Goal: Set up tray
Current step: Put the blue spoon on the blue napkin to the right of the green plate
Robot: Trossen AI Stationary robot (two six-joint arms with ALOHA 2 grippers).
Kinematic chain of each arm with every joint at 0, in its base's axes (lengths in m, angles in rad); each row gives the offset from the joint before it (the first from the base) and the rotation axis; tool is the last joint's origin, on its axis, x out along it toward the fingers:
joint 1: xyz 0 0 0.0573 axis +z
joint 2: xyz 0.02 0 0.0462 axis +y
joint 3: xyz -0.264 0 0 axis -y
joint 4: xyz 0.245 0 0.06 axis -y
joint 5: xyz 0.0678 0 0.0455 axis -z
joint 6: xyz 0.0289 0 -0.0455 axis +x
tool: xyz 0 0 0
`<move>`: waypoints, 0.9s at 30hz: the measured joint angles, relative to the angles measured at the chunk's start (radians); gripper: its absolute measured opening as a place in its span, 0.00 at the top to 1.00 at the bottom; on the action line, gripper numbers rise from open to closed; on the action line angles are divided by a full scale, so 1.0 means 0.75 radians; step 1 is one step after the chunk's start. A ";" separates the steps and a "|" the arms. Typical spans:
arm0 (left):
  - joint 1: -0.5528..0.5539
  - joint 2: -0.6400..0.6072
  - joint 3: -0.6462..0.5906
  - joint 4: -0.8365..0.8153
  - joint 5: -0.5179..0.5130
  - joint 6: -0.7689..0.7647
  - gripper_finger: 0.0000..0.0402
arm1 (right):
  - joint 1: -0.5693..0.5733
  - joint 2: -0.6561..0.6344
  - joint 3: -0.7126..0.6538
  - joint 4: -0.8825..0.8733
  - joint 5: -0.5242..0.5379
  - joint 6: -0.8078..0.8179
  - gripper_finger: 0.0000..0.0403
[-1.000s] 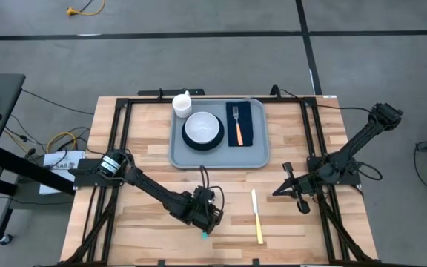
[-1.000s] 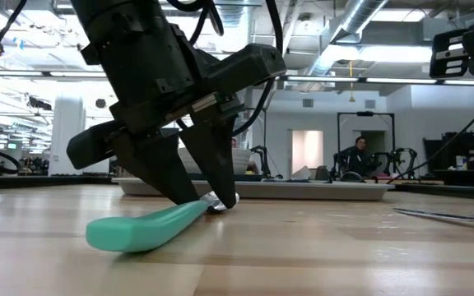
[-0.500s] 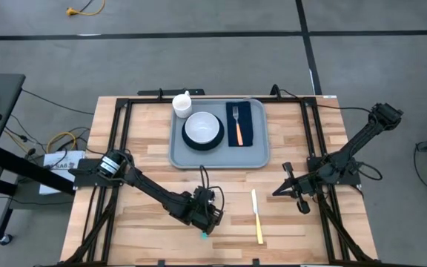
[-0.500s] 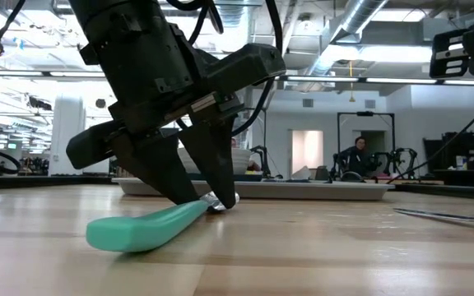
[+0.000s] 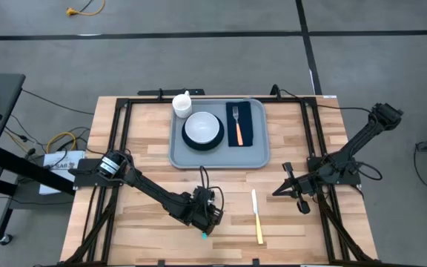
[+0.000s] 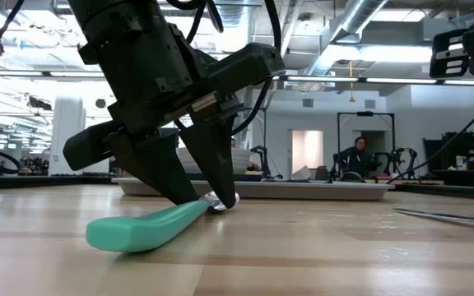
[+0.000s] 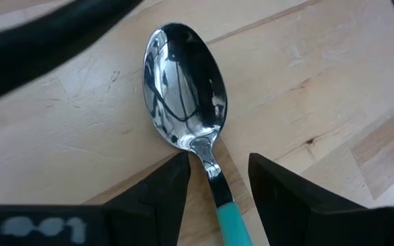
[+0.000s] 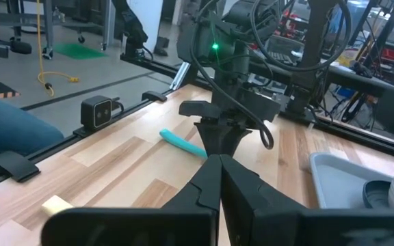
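The grey-blue tray (image 5: 219, 158), rounded corners, low rim, sat at the far middle of the wooden table (image 5: 302, 126). Nearer than the tray, the left gripper (image 7: 216, 179) stood open astride the spoon (image 7: 187, 102); the right gripper (image 5: 276, 192) was closed, empty. An industrial room lay behind.

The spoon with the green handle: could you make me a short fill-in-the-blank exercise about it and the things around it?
1. The left pincer straddles the neck of the ____.
2. On the tray, the fork lies on a dark ____.
3. The knife lies on the bare ____, outside the tray.

Missing words: spoon; napkin; table
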 joint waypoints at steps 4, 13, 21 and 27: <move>-0.001 0.000 0.000 0.001 0.003 -0.001 0.62 | 0.000 0.000 0.000 0.000 0.000 0.000 1.00; -0.001 -0.001 0.000 0.001 0.029 0.002 0.62 | 0.000 0.000 0.000 0.000 0.000 0.000 1.00; -0.002 -0.001 0.000 0.002 0.029 0.008 0.62 | 0.000 0.000 0.000 0.000 0.000 0.000 1.00; -0.003 -0.001 0.000 0.002 0.029 0.011 0.62 | 0.000 0.000 0.000 0.000 0.000 0.000 1.00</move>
